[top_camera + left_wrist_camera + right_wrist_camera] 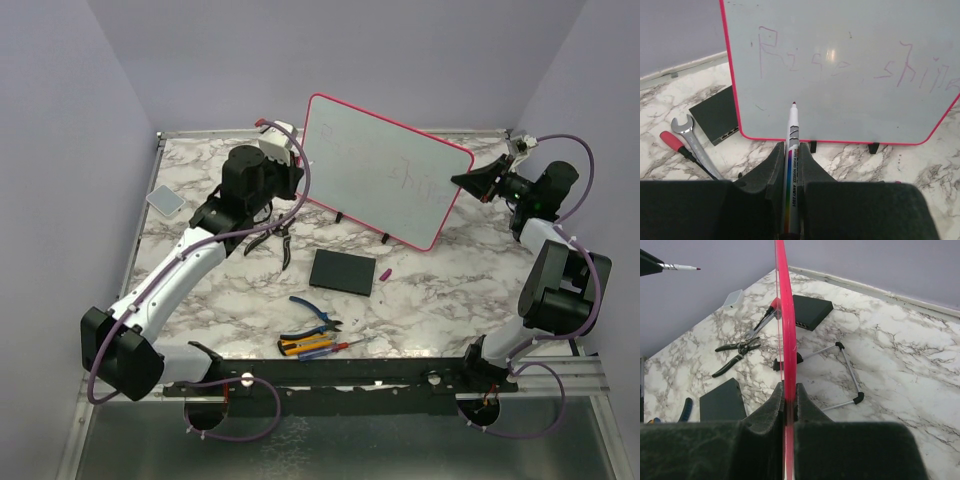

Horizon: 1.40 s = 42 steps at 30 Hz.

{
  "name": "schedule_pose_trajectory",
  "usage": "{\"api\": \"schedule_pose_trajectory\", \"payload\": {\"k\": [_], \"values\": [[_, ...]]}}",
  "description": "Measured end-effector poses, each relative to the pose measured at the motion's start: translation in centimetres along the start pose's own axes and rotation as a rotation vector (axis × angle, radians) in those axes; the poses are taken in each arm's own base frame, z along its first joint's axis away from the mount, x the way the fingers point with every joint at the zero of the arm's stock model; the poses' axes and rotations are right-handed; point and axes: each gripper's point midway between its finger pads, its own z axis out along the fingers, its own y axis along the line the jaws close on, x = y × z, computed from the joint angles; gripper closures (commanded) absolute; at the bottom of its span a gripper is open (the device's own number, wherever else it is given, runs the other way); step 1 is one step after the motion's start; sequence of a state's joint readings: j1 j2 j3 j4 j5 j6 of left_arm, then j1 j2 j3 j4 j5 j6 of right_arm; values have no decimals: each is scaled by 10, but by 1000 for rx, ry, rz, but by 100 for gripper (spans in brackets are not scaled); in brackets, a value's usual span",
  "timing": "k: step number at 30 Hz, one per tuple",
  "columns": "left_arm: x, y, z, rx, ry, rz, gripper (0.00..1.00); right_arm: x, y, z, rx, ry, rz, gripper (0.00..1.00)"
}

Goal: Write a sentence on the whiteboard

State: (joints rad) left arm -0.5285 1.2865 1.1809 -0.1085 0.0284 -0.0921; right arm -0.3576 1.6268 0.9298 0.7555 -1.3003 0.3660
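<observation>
The whiteboard (380, 170), framed in rounded pink-red, is stood upright on small black feet at the back of the marble table (440, 290). Its right edge is clamped by the right gripper (462, 181). The sentence (812, 60) is written faintly in thin pink strokes across its upper half.

I'm working in a lab test cell: plain lilac walls (60, 150) box in a marble-patterned table (430, 300) strewn with pliers (315, 312) and screwdrivers (320, 347).
</observation>
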Motion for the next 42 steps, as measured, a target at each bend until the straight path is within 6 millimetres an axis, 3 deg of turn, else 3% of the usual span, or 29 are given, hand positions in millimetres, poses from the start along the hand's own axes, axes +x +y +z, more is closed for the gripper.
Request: {"api": "schedule_pose_trajectory", "payload": {"k": [5,11,20,31,42], "values": [[8,19,1,-24,13,-12,100,0,0,0,1,0,0,99],[35,37,2,-44,56,-42,100,0,0,0,1,1,2,100],[48,56,6,-66,52,-64,100,0,0,0,1,1,4,99],[77,49,10,-11,91,-51,100,0,0,0,1,2,4,99],[82,30,42,79,83,-95,100,1,0,0,1,2,4,100]]}}
